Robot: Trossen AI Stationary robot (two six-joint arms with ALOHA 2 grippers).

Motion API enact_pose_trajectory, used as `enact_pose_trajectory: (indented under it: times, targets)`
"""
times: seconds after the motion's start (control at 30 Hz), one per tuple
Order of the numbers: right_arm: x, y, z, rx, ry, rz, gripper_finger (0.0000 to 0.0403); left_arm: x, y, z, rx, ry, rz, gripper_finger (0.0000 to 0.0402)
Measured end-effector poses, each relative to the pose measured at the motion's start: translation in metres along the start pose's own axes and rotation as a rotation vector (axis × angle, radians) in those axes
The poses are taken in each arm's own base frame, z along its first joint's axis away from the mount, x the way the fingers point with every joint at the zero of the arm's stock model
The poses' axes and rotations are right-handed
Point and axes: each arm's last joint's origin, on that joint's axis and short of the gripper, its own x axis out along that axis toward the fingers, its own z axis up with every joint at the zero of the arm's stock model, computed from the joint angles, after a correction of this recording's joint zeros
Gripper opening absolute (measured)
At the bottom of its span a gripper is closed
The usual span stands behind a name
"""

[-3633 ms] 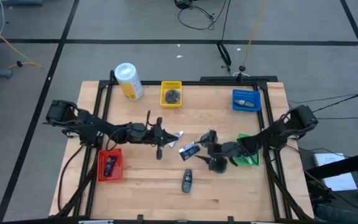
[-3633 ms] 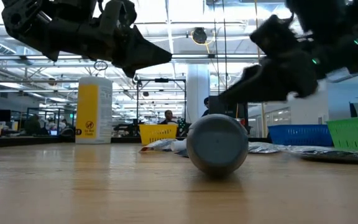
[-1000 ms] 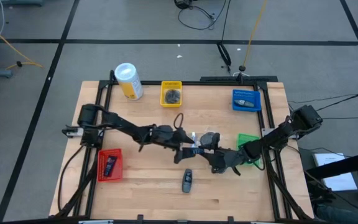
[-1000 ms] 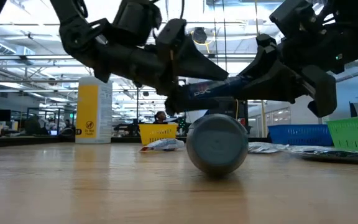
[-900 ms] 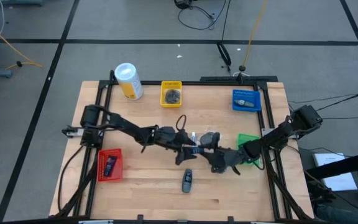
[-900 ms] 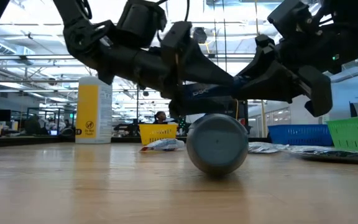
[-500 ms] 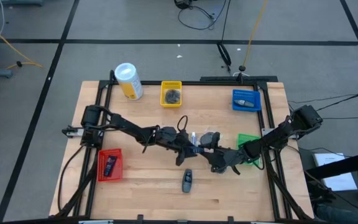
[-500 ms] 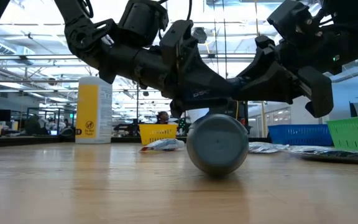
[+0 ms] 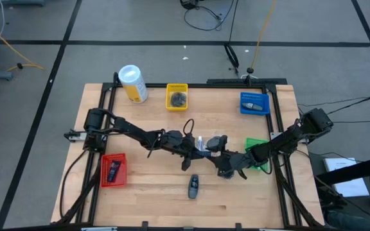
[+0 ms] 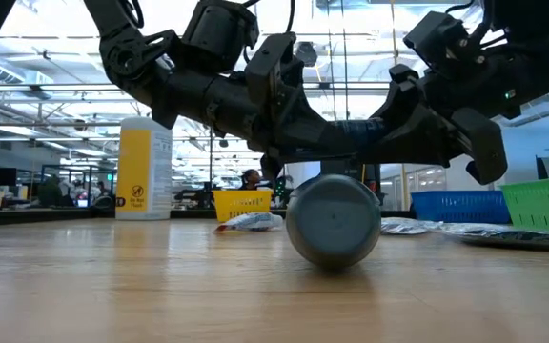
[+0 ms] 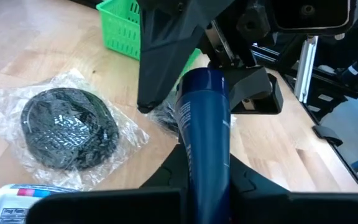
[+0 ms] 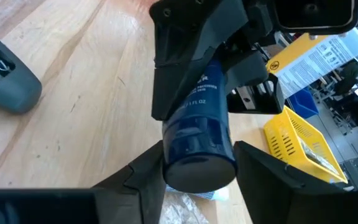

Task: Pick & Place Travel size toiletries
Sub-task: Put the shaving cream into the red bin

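Note:
A dark blue bottle (image 11: 205, 124) hangs level above the table's middle, between my two grippers, and also shows in the low view (image 10: 351, 130). My left gripper (image 9: 196, 148) comes from the left and is shut beside one end. My right gripper (image 9: 212, 152) comes from the right and is shut on the other end. Below them a dark grey disc in clear wrap (image 11: 67, 127) and a white tube with a blue end (image 11: 17, 198) lie flat on the wood. A grey oblong pack (image 9: 193, 186) lies on its side nearer the front edge. My left gripper has its two fingers shut beside the bottle's near end (image 11: 207, 163). They come level from the table's left and lie along the bottle, which is clear of the table. My right gripper pinches the bottle's flat end (image 12: 197, 163) between its two fingers (image 12: 143, 177), level from the table's right, along the bottle.
A green tray (image 9: 257, 155) stands just behind my right gripper. A blue tray (image 9: 254, 103) and a yellow tray (image 9: 177, 97) stand at the far edge, a red tray (image 9: 113, 170) at the left, and a tall yellow canister (image 9: 133, 83) at the far left.
My left gripper has gone a little toward the table's right, up to my right gripper, and its fingers now lie along the blue bottle that my right gripper holds level above the table. The bottle has turned level.

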Motion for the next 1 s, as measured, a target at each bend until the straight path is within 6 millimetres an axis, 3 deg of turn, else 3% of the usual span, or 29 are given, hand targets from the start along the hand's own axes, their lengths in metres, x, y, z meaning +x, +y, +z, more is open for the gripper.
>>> enact_pose_trajectory:
  times: [0.17,0.43,0.6,0.77,1.0]
  targets:
    - [0.000,0.000,0.000,0.000,0.002,-0.002,0.0209,0.000,0.001,-0.002,-0.007,0.023,0.008,0.0055]
    - [0.000,0.000,-0.001,-0.004,0.005,-0.001,0.0256,0.000,0.002,-0.004,-0.011,0.043,0.017,0.0024]
    - [-0.002,0.003,-0.006,-0.049,0.068,-0.018,0.0267,-0.012,-0.003,0.004,-0.028,0.115,0.054,0.0036]
    - [-0.004,0.006,-0.007,-0.014,0.080,-0.008,0.0262,-0.055,-0.033,0.028,-0.037,0.239,0.154,0.0037]
    - [-0.004,0.005,-0.007,0.009,0.076,-0.010,0.0256,-0.152,-0.095,0.040,-0.303,0.474,0.239,0.0027]
